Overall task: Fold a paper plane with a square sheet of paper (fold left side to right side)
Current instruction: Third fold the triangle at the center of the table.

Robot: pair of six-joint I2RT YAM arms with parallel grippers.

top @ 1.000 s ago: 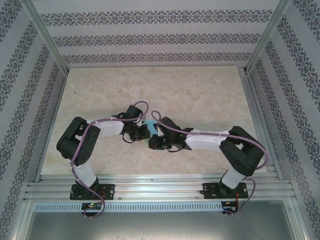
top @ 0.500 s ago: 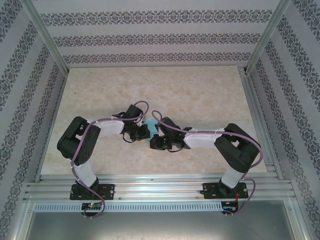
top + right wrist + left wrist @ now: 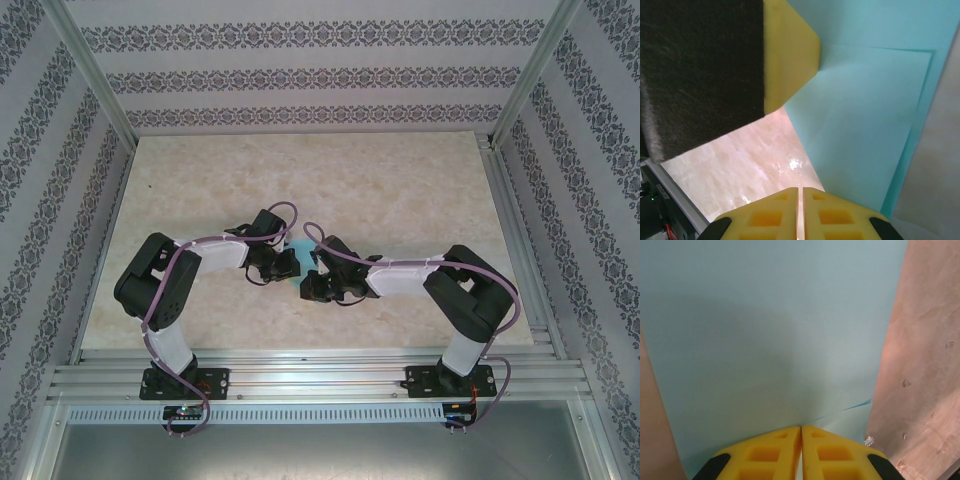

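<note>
The square sheet of paper (image 3: 299,249) is light blue and lies flat at the table's middle, mostly hidden under both grippers. In the left wrist view the paper (image 3: 770,330) spans most of the frame, and a folded layer's edge runs out to the right of my fingers. My left gripper (image 3: 801,428) is shut, its yellow tips down on the sheet. In the right wrist view a folded flap lies on the paper (image 3: 865,125). My right gripper (image 3: 800,189) is shut at the flap's near edge. The left gripper's yellow finger (image 3: 790,55) presses the sheet at the flap's far corner.
The beige marble tabletop (image 3: 300,170) is walled by patterned panels, with aluminium rails (image 3: 320,375) along the near edge. Both arms reach in from their bases, so the two grippers (image 3: 298,267) meet tip to tip over the paper.
The right arm's elbow has drifted left, bunching the arm closer to the centre. Both grippers stay shut on the same spot and the paper has not visibly moved.
</note>
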